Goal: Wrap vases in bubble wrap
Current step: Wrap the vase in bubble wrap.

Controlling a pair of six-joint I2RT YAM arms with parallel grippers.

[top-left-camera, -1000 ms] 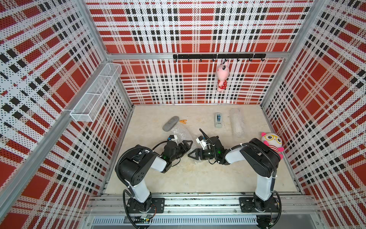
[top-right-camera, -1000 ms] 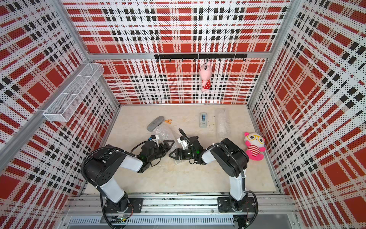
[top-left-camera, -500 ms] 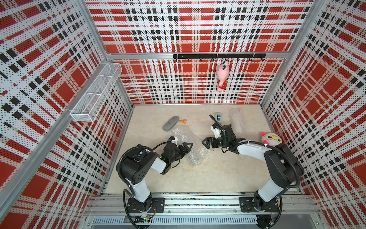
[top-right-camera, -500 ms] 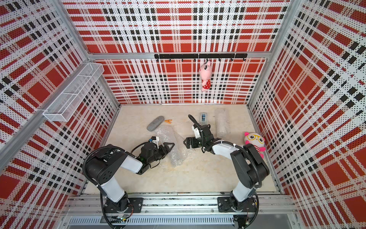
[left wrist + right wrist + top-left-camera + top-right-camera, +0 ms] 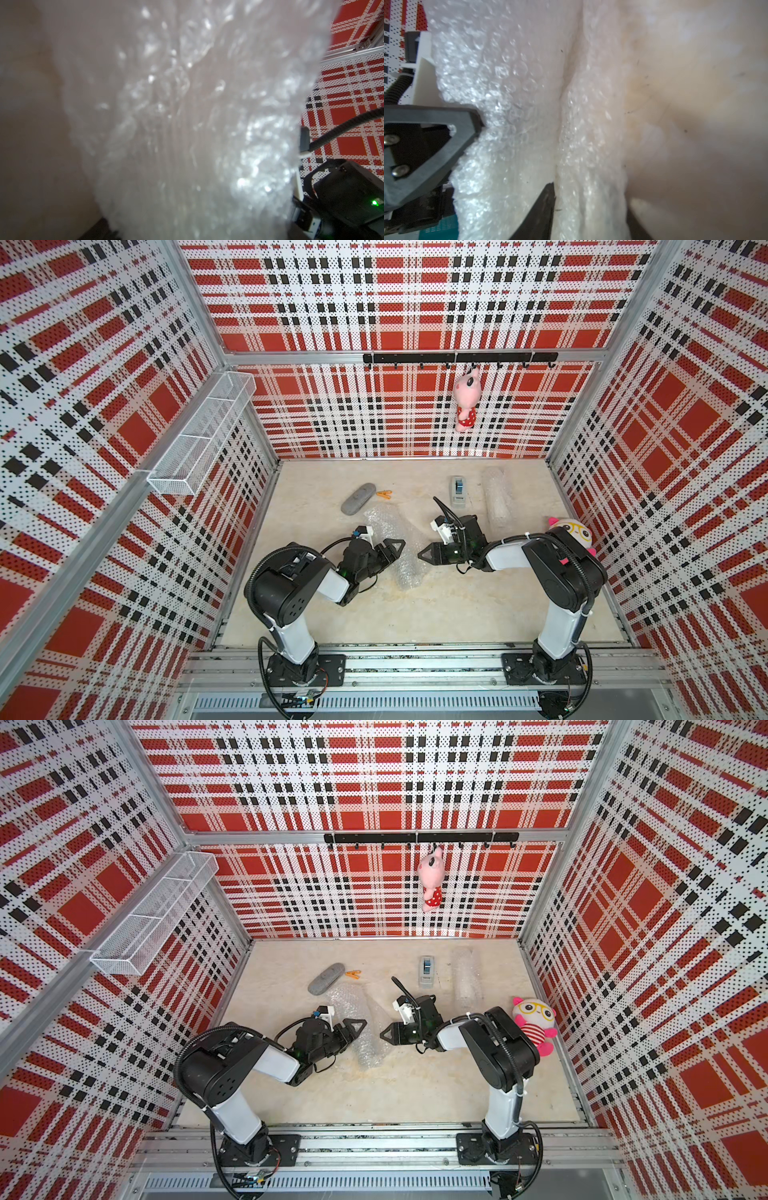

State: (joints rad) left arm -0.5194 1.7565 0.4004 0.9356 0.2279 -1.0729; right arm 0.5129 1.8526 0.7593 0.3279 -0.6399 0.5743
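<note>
Rolling: L gripper (image 5: 394, 549) clamps bubble wrap (image 5: 405, 572); R gripper (image 5: 424, 556) at its edge, grip unclear. Next: pinch, fold over.

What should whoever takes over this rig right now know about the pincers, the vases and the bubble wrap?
Left pincer: clamped on the centre bubble-wrap bundle, one finger denting the wrap.
Right pincer: at the bundle's loose flap; grip unclear.
A bubble-wrap roll lies at the back, beside the tape dispenser. No bare vase shows.
Done: apparently one sheet rolled up.
Left: probably close and tape the centre bundle.
</note>
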